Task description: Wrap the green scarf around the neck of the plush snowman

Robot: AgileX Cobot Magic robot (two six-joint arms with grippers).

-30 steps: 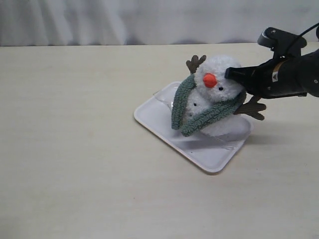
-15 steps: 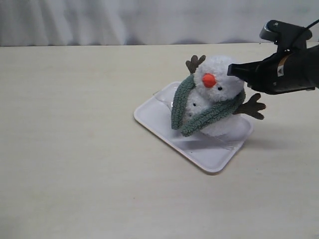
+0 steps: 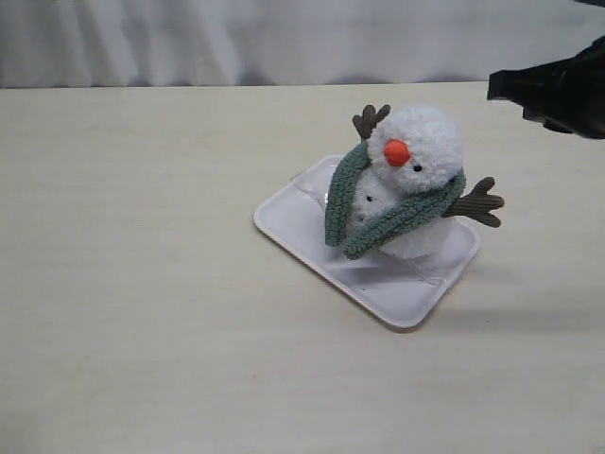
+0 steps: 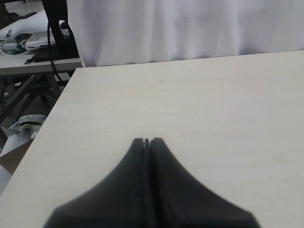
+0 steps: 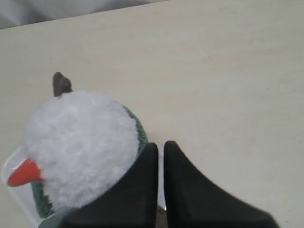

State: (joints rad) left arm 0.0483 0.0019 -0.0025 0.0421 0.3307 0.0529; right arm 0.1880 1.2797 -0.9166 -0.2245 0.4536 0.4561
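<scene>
The plush snowman [image 3: 423, 142] sits leaning on a white tray [image 3: 397, 295], orange nose facing front-left. The green scarf [image 3: 392, 225] lies around the snowman's neck, which it covers, and both ends hang down the front of the body. My right gripper [image 3: 493, 88] hovers up and to the right of the head, apart from it, shut with nothing held. In the right wrist view the fingertips [image 5: 160, 146] sit just to the right of the white head [image 5: 80, 142], with a sliver of scarf [image 5: 140, 133] beside them. My left gripper [image 4: 147, 141] is shut over bare table, out of the exterior view.
Brown twig arms stick out at the snowman's back left [image 3: 371, 120] and right [image 3: 477, 201]. A white curtain [image 3: 284, 38] runs along the table's far edge. In the left wrist view the table's side edge [image 4: 52, 114] and another desk's clutter show beyond.
My right gripper has pulled back from the snowman's head, moving up and to the right. The snowman and scarf stay where they were on the tray.
</scene>
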